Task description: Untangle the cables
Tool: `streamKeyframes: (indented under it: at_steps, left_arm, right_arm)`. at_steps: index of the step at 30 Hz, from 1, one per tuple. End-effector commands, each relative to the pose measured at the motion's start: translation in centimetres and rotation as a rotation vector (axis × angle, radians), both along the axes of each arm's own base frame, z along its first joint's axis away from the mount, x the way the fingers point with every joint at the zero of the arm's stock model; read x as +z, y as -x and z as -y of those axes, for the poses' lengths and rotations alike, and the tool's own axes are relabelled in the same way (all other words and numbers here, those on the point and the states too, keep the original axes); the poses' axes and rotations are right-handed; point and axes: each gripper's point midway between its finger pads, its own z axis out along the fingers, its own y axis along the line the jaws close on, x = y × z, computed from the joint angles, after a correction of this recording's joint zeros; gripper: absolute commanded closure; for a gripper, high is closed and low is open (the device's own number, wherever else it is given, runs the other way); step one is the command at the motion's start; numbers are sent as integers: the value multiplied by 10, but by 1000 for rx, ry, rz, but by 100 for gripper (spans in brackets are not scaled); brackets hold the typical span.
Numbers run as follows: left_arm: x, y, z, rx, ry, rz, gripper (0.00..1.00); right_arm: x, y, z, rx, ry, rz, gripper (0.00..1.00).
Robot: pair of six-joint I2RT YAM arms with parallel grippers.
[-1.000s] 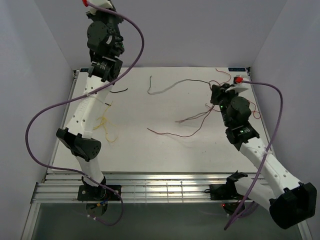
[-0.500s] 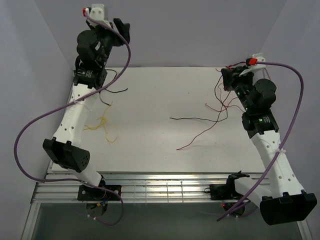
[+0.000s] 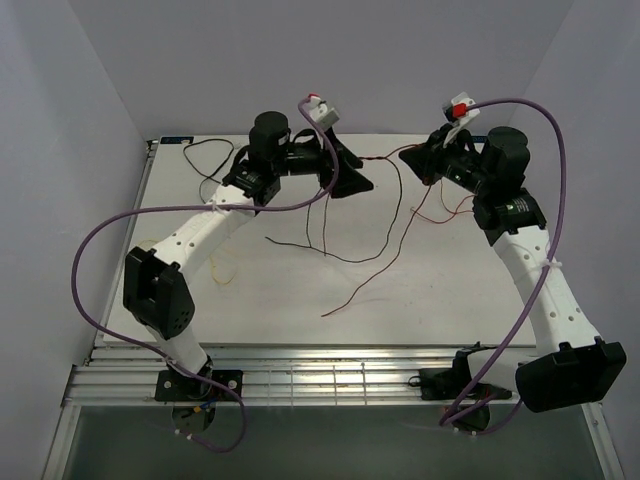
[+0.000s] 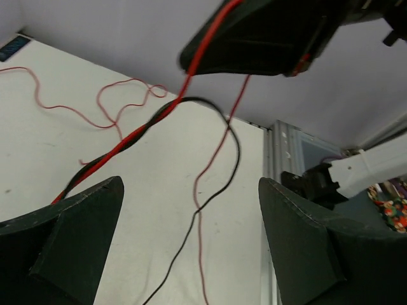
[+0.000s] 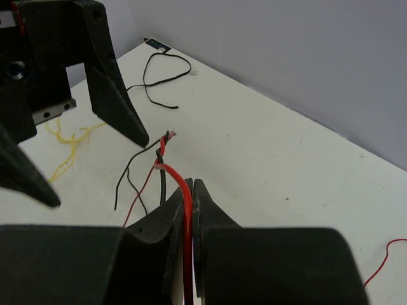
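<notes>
My right gripper hangs above the table's back right, shut on a red cable. That red cable is twisted with a black cable just beyond the fingertips of the right gripper. The twisted red-and-black cables run past one finger of my left gripper, which stands wide open with nothing held. From the top, the left gripper faces the right one, close by. Loose black and red cable ends hang down to the table.
A black cable loop lies at the back left. A yellow cable lies on the left, partly hidden under the left arm. More thin red cable is strewn by the back right wall. Walls enclose three sides.
The left arm swung from the back-left corner to the middle back and its gripper opened. The right gripper rose towards the back, lifting the red and black cables off the table.
</notes>
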Motion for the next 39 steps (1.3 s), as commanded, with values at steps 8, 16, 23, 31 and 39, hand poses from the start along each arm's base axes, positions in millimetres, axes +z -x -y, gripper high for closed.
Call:
streamKeyframes:
  at_steps: [8, 16, 23, 31, 39]
  left_arm:
    - [-7, 40, 53, 16, 13, -52, 2]
    - [-41, 23, 82, 110, -2, -229, 2]
    - [-36, 9, 79, 191, 9, -233, 53]
    - [-72, -17, -6, 644, -148, -231, 100]
    - [-39, -75, -181, 1101, -19, -375, 100]
  right_arm:
    - [15, 2, -33, -18, -57, 6, 92]
    - [8, 6, -44, -85, -86, -24, 92]
    - [5, 2, -41, -135, -93, -46, 92]
    - [10, -41, 51, -513, -69, -45, 92]
    - [30, -70, 196, -902, -41, 5, 92]
